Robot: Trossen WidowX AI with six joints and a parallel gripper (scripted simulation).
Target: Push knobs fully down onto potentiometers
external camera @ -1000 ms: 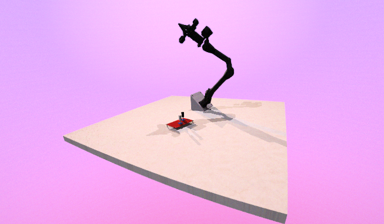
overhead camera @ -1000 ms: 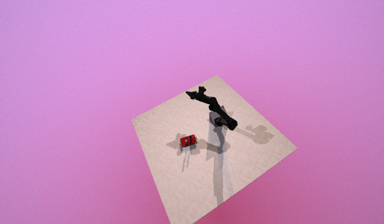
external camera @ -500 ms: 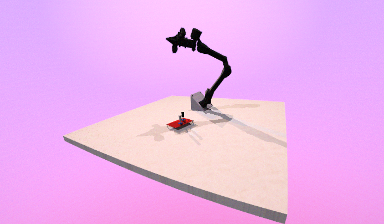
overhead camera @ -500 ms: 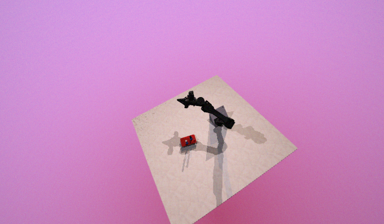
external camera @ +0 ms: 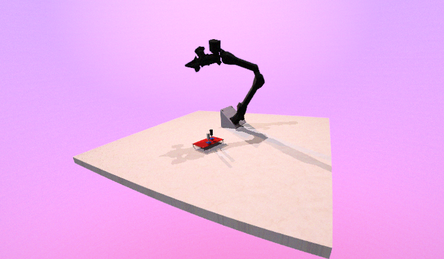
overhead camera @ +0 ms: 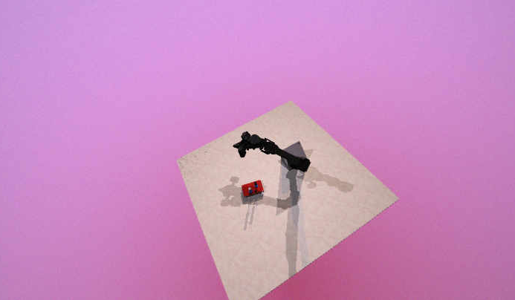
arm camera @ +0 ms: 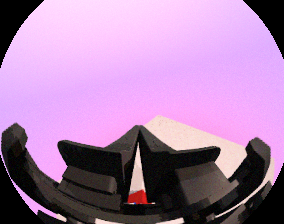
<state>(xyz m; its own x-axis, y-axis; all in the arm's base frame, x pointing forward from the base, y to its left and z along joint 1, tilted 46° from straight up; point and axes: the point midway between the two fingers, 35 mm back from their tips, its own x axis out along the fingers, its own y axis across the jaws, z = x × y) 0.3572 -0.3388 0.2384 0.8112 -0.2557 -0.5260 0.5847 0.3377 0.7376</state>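
The red circuit board [overhead camera: 246,188] [external camera: 200,143] [arm camera: 137,196] stands on short legs on the table. A grey knob [overhead camera: 250,189] [external camera: 207,136] and a black knob [overhead camera: 256,183] [external camera: 211,132] stand upright above its blue potentiometers. In the exterior view, a thin shaft shows under the black knob; the grey knob's gap is too small to judge. My gripper [overhead camera: 235,145] [external camera: 186,65] [arm camera: 138,128] is shut and empty, its tips together. It is high above the table and points outward, nearly level, well above the board. In the wrist view only a bit of the board shows between the fingers.
The arm rises from a grey wedge base [overhead camera: 297,148] [external camera: 227,117] on the table [overhead camera: 325,209] [external camera: 264,193], behind the board in the exterior view. The arm's shadow falls across the table around the board. The table edges show in the top and exterior views.
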